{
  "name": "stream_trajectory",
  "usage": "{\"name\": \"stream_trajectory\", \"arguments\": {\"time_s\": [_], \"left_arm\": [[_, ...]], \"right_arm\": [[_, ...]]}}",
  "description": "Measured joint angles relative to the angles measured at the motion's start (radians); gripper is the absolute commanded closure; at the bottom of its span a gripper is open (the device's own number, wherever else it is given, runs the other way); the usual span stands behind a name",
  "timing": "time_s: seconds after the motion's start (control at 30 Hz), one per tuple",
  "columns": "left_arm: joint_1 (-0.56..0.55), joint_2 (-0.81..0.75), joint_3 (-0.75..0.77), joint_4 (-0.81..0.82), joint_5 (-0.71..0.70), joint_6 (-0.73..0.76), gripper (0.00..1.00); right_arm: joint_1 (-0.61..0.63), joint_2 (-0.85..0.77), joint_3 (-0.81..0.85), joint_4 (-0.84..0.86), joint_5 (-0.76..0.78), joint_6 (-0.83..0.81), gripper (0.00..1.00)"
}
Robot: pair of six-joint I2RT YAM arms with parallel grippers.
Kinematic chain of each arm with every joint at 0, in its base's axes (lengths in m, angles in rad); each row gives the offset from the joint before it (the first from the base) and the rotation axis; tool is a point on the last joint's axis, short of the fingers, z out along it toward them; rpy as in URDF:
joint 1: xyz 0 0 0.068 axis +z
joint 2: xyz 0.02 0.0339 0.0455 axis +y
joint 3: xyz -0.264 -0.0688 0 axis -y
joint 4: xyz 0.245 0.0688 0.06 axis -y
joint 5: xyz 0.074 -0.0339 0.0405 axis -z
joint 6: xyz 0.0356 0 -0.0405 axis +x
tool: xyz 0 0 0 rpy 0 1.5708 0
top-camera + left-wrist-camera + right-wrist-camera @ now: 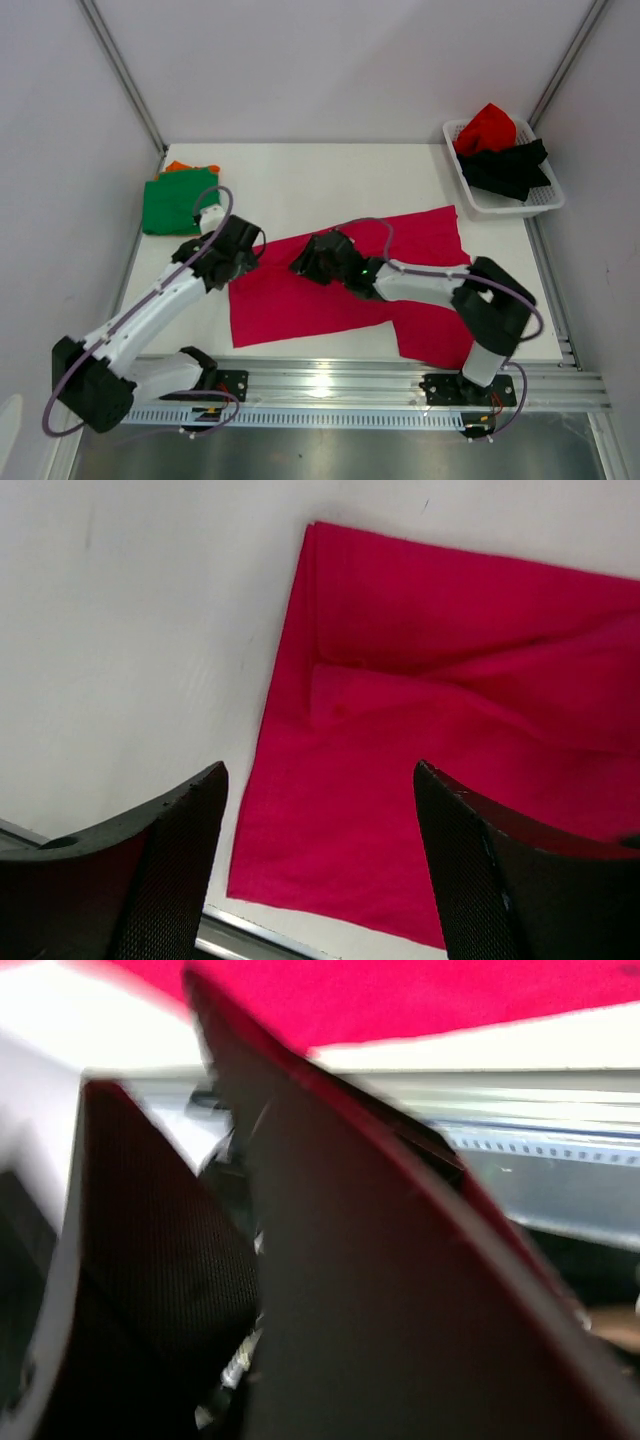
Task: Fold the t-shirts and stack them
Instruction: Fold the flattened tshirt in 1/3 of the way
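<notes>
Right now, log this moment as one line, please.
left end effector: open, above pink t-shirt edge | right end effector: over pink t-shirt, state unclear | green t-shirt: folded, far-left corner

Magenta-pink t-shirt (330,295): plain, no print.
Green t-shirt (175,203): plain.
Orange t-shirt (178,166): plain.
Red t-shirt (486,128), black t-shirt (510,168): plain.
Basket (545,203): white lattice.
Table (330,180): white.
Left arm (150,310), right arm (430,282): white shells, black joints.
Cables (225,200): purple.
Rail (340,385): silver.
</notes>
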State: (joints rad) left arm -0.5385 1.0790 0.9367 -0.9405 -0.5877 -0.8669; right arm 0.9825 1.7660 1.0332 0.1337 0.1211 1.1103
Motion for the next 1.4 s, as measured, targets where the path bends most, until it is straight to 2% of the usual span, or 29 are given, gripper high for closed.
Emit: {"name": "stream_trajectory", "arguments": {"time_s": [0.3, 0.47, 0.6, 0.77, 0.9, 1.07, 1.4], "left_arm": [[0.0, 0.389, 0.039, 0.061, 0.054, 0.005, 0.24], [0.005, 0.476, 0.087, 0.06, 0.084, -0.005, 0.24], [0.029, 0.494, 0.09, 0.042, 0.117, -0.129, 0.24], [0.06, 0.411, -0.029, 0.074, 0.14, -0.438, 0.23], [0.064, 0.336, -0.118, 0.103, 0.18, -0.631, 0.23], [0.069, 0.351, -0.1, 0.155, 0.202, -0.767, 0.23], [0.111, 0.378, -0.053, 0.249, 0.22, -0.948, 0.23]], "right_arm": [[-0.074, -0.46, -0.126, -0.055, 0.246, -0.184, 0.53], [-0.128, -0.635, -0.196, -0.133, 0.345, -0.241, 0.52], [-0.161, -0.728, -0.255, -0.189, 0.409, -0.266, 0.52], [-0.175, -0.765, -0.307, -0.219, 0.423, -0.274, 0.52], [-0.176, -0.765, -0.325, -0.237, 0.417, -0.28, 0.52], [-0.18, -0.763, -0.325, -0.233, 0.41, -0.3, 0.52], [-0.181, -0.741, -0.352, -0.227, 0.38, -0.303, 0.52]]}}
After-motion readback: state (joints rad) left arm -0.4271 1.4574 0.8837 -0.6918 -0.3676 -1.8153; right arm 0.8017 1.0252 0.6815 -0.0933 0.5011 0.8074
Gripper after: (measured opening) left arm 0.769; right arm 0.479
